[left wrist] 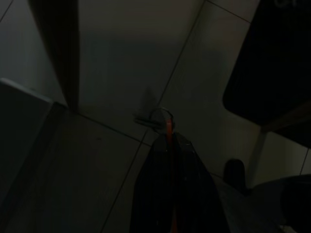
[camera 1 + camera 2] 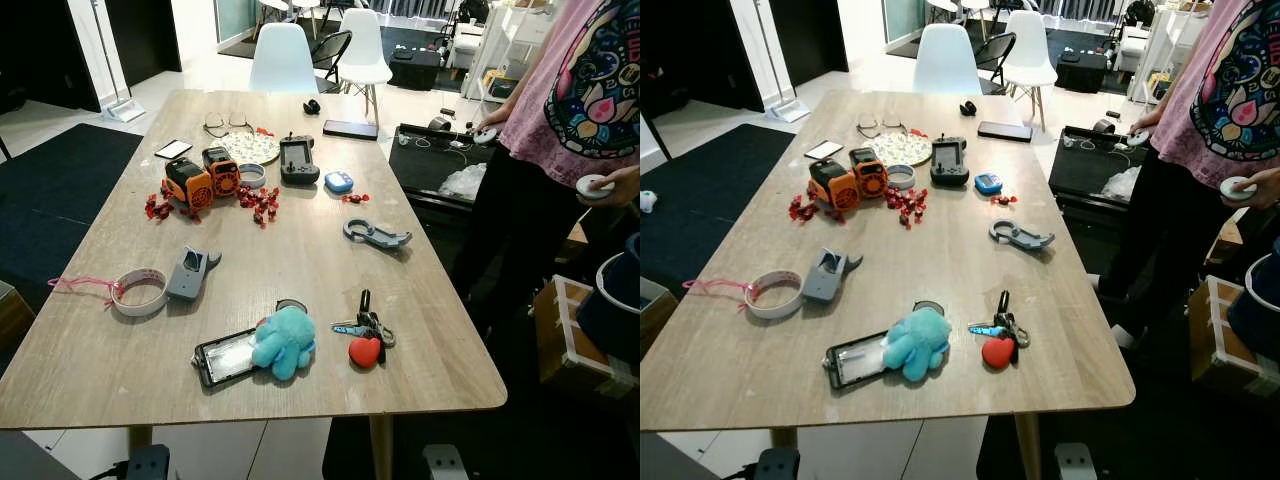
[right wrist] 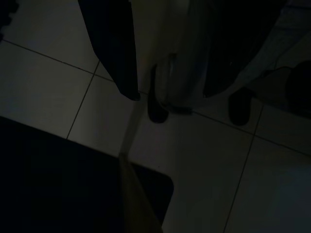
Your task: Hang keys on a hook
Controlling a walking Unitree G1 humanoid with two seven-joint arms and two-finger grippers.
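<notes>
Keys (image 2: 366, 322) with a red heart fob (image 2: 365, 351) lie flat near the front edge of the desk (image 2: 300, 260), just right of a blue plush octopus (image 2: 283, 341) resting on a phone (image 2: 226, 358). Left gripper (image 1: 170, 145) hangs over dim floor tiles, its fingers drawn together on an orange strap with a metal ring; right gripper: fingers cannot be told. A person (image 2: 570, 120) stands at the desk's right side. Likely risk: the flat, loose bunch slips, or a reaching gripper nudges the plush.
</notes>
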